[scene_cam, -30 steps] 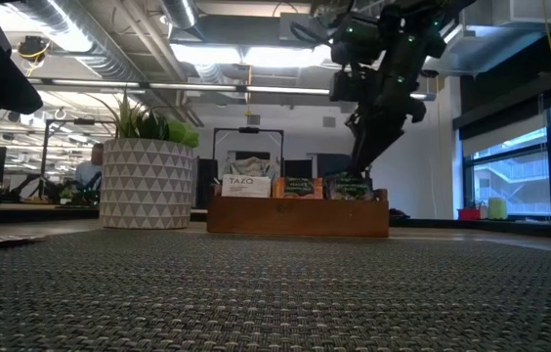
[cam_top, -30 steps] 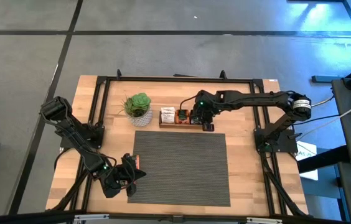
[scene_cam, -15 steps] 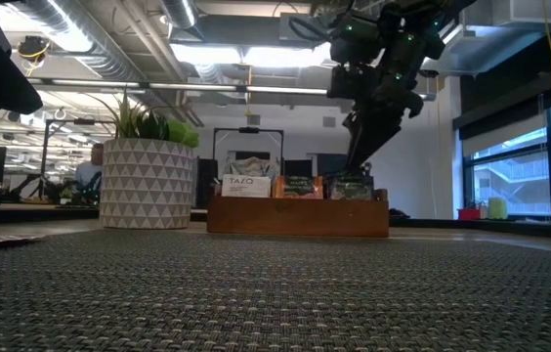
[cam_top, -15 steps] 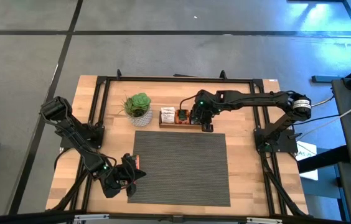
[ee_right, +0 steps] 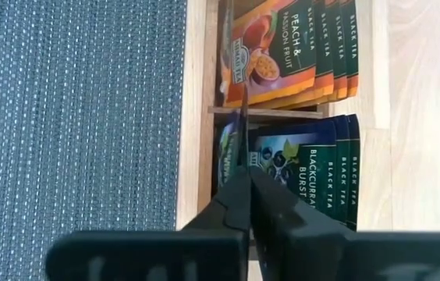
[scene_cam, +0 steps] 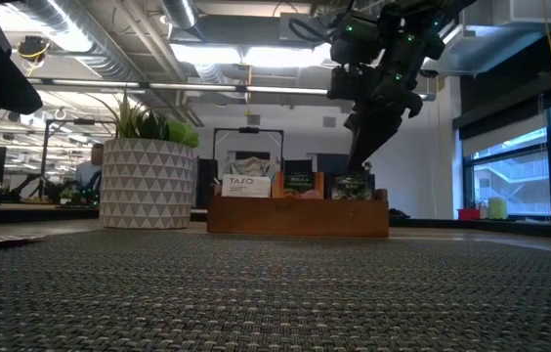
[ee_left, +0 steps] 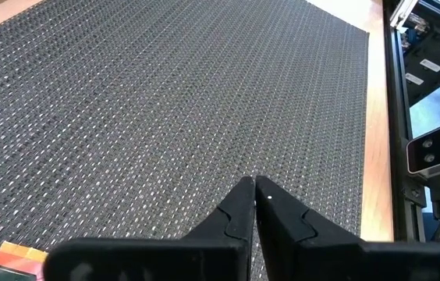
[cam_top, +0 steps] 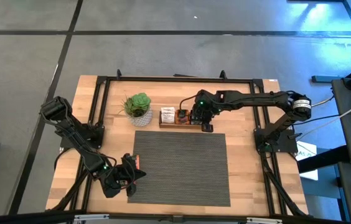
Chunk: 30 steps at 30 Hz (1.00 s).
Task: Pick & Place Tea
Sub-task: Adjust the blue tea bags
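The tea sachets stand on edge in the brown wooden tray point(cam_top: 169, 125) beyond the mat's far edge: white point(scene_cam: 241, 183), orange point(scene_cam: 298, 183) and dark point(scene_cam: 352, 186). My right gripper point(ee_right: 243, 173) hangs over the tray's right compartment point(cam_top: 198, 118), pointing down and shut on a thin sachet seen edge-on. One more orange sachet point(cam_top: 137, 160) lies flat near the mat's left near corner. My left gripper point(ee_left: 253, 184) hovers shut beside that sachet, low over the mat. My right gripper pinches a tea sachet between its two fingers from above, pointing down. Only the sachet's thin edge point(ee_right: 244, 125) shows, running out past the fingertips and over the tray's divider. In the low view the dark sachet point(scene_cam: 352, 186) below the fingers is still inside the compartment.
A green potted plant point(cam_top: 139, 106) in a patterned white pot point(scene_cam: 144, 181) stands left of the tray. The grey woven mat point(cam_top: 182, 168) fills the table's middle. A black metal frame point(cam_top: 101, 112) runs around the wooden table top.
My right gripper has barely moved and has closed over the tray. The orange sachet in the middle compartment now stands taller and more upright than a second ago.
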Motion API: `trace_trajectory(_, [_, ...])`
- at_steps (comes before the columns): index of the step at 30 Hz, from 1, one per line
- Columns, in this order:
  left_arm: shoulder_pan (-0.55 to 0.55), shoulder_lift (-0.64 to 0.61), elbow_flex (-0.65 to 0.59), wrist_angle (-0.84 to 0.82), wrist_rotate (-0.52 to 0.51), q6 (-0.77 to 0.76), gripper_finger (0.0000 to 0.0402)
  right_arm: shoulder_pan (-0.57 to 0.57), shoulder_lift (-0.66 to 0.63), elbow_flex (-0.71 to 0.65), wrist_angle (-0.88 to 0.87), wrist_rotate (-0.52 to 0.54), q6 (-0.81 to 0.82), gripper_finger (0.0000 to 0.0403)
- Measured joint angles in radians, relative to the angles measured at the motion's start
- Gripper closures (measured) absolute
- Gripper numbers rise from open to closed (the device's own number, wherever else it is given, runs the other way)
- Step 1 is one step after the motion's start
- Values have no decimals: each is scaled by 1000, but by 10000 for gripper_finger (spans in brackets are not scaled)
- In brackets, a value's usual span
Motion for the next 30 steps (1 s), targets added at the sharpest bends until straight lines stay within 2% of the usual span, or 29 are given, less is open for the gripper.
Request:
trace_trajectory(9, [0,0,0,0,0,-1,390,-2,-25,-1,5,10,86,399])
trace_trajectory(14, [0,0,0,0,0,0,390,-6,-111,-3,5,16,97,400])
trace_trajectory(18, [-2,0,0,0,0,0,393,-14,-221,-74,51,19,138,401])
trace_trajectory(24, [-2,0,0,0,-2,26,390,-14,-375,-310,363,84,153,401])
trace_trajectory(27, [-2,0,0,1,-2,27,389,-14,-392,-418,547,103,135,402])
trace_trajectory(30, [-2,0,0,7,-1,25,390,-14,-386,-487,639,130,111,402])
